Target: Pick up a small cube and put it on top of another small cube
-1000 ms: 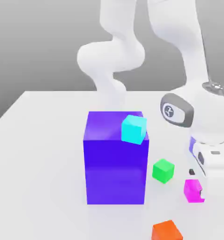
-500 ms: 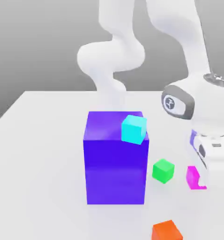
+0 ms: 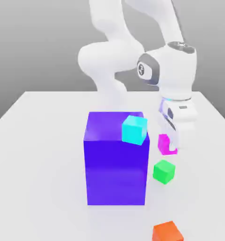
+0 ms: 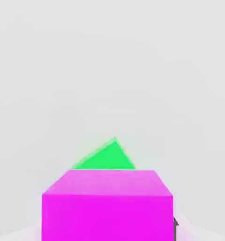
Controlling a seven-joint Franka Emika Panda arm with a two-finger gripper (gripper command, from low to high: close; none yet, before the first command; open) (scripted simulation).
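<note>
While raised, the gripper (image 3: 169,143) grips the magenta cube (image 3: 164,144).

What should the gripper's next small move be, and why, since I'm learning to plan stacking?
Probably a small sideways shift toward the green cube, keeping height: the gripper holds the magenta cube, and the hand view shows the green one partly behind it, seemingly not squarely underneath.
</note>
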